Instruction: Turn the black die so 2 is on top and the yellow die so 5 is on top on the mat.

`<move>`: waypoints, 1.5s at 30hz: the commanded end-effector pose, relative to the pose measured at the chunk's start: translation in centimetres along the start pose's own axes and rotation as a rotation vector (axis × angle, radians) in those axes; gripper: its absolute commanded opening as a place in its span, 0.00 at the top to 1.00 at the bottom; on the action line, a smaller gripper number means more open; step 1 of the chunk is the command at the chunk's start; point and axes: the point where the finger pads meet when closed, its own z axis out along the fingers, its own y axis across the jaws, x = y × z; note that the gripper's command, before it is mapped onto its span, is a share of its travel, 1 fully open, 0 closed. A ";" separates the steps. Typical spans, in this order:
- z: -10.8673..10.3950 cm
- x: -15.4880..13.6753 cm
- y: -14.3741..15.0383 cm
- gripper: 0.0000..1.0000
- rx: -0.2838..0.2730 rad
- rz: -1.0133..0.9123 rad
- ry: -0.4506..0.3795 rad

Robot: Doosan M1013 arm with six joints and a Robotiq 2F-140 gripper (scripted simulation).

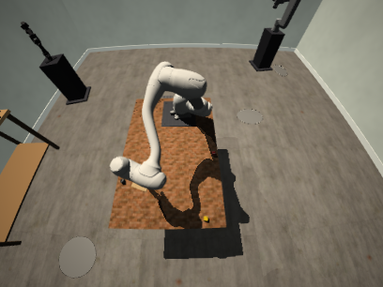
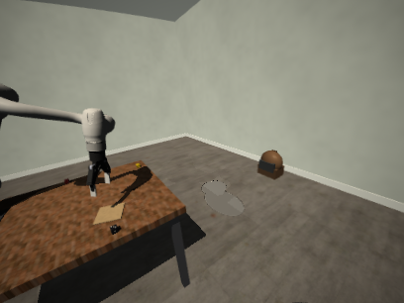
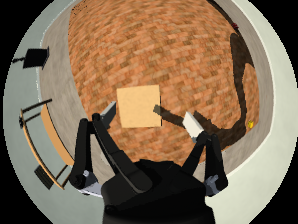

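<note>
The tan square mat [image 2: 109,214] [image 3: 139,106] lies on the wooden table [image 1: 164,155] [image 2: 50,223] [image 3: 153,43]; in the top view only its corner [image 1: 139,188] shows from under the arm. The black die [image 1: 123,182] [image 2: 115,229] sits off the mat, near the table's edge. The yellow die [image 1: 206,218] [image 2: 138,164] [image 3: 250,124] sits at a far table corner. The red die [image 1: 213,153] [image 2: 65,181] [image 3: 237,27] sits at the opposite long edge. My gripper [image 2: 99,185] [image 3: 151,112] is open and empty. It points down, hanging a little above the table over the mat.
The robot base [image 1: 176,114] stands on a dark plate at one end of the table. Two black pedestals [image 1: 63,77] [image 1: 268,47] and a wooden bench [image 1: 19,183] stand around it. Round grey discs [image 1: 77,255] [image 1: 250,115] lie on the floor. A brown domed object [image 2: 271,163] sits by the wall.
</note>
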 end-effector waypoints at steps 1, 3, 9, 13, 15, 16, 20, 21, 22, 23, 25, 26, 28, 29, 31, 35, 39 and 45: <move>-0.3 -2.8 -3.7 0.00 -0.029 0.051 -0.027; -0.4 -3.9 -5.4 0.00 -0.040 0.074 -0.040; -0.9 -7.0 -11.4 0.00 -0.072 0.148 -0.084; -1.1 -8.4 -14.6 0.00 -0.086 0.185 -0.106; -1.3 -9.1 -16.1 0.00 -0.092 0.203 -0.117; -1.3 -9.3 -16.6 0.00 -0.095 0.209 -0.121; -1.4 -9.7 -17.9 0.00 -0.099 0.223 -0.130; -1.4 -9.8 -18.0 0.00 -0.100 0.224 -0.131; -1.4 -9.8 -18.0 0.00 -0.100 0.224 -0.131; -1.4 -9.8 -18.0 0.00 -0.100 0.224 -0.131; -1.4 -9.8 -18.1 0.00 -0.100 0.225 -0.131; -1.4 -9.8 -18.1 0.00 -0.100 0.225 -0.131; -1.4 -9.8 -18.1 0.00 -0.100 0.225 -0.131; -1.4 -9.8 -18.1 0.00 -0.100 0.225 -0.131; -1.4 -9.8 -18.1 0.00 -0.100 0.225 -0.131; -1.4 -9.8 -18.1 0.00 -0.100 0.225 -0.131; -1.3 -9.8 -18.1 0.00 -0.100 0.225 -0.131; 0.3 -10.1 -17.9 0.00 -0.100 0.226 -0.131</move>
